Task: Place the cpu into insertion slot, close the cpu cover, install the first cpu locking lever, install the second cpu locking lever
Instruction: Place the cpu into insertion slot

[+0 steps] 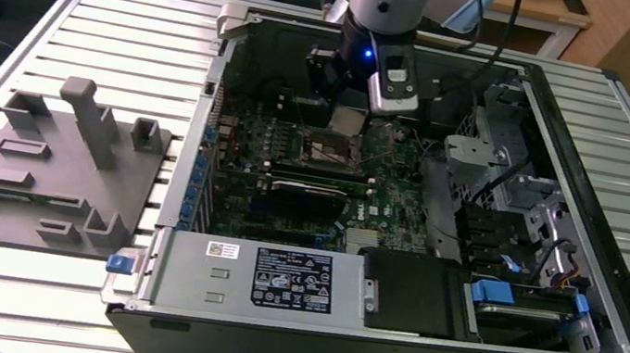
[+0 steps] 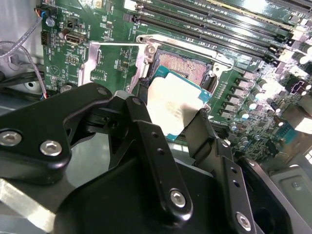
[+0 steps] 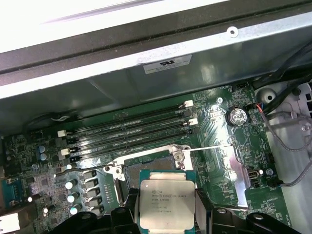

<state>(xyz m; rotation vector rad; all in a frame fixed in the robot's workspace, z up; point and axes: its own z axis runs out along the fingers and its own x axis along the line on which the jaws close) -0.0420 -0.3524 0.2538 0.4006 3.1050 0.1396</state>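
My gripper hangs inside the open computer case, shut on the cpu. In both wrist views the black fingers pinch the two side edges of the cpu, whose dull silver top faces up. The cpu hovers just above the far edge of the insertion slot, apart from it. The insertion slot lies open in its silvery frame on the green board. The cpu cover is flipped back beside the slot, also visible as the silvery cpu cover. A thin locking lever runs along the slot's side.
Long black memory slots lie just beyond the socket. A black card crosses the board nearer the front. Drive bays and cables fill the exterior view's right. A grey fixture stands on the slatted table at the exterior view's left.
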